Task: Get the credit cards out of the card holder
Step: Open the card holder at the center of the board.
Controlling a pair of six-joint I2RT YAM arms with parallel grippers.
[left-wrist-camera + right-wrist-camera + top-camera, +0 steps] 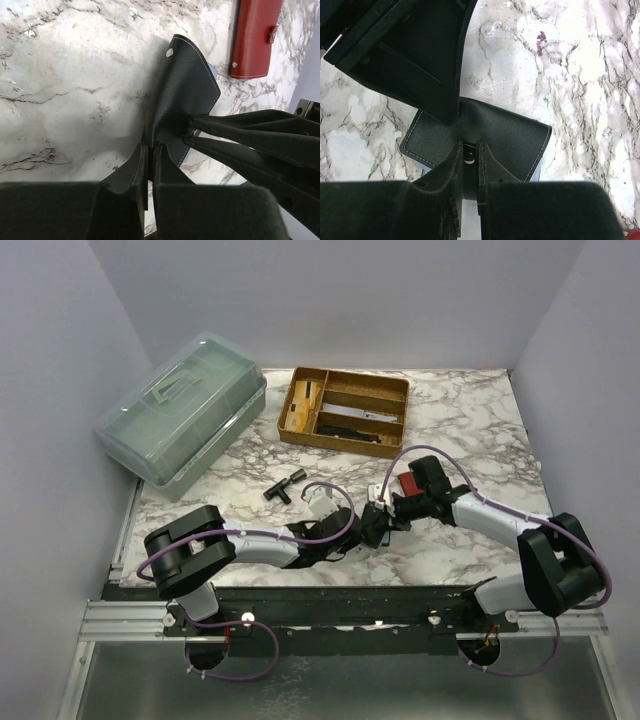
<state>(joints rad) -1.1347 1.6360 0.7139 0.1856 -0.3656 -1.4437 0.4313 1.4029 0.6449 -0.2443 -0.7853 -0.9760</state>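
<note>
A black leather card holder [376,524] is held off the marble table between both arms. My left gripper [150,148] is shut on its lower edge [180,100]. My right gripper [470,148] is shut on the holder's snap-button flap [469,156], coming in from the right, and its fingers [240,136] also show in the left wrist view. A pale blue-grey sliver, the edge of the credit cards [538,171], peeks from under the holder's body [495,135]. The rest of the cards is hidden inside.
A red card holder [408,483] lies just behind the right gripper, also seen at the top of the left wrist view [254,37]. A lidded green box [185,415] stands back left, a wooden divided tray [345,410] at the back middle, and a small black T-shaped part [284,486] near the left arm.
</note>
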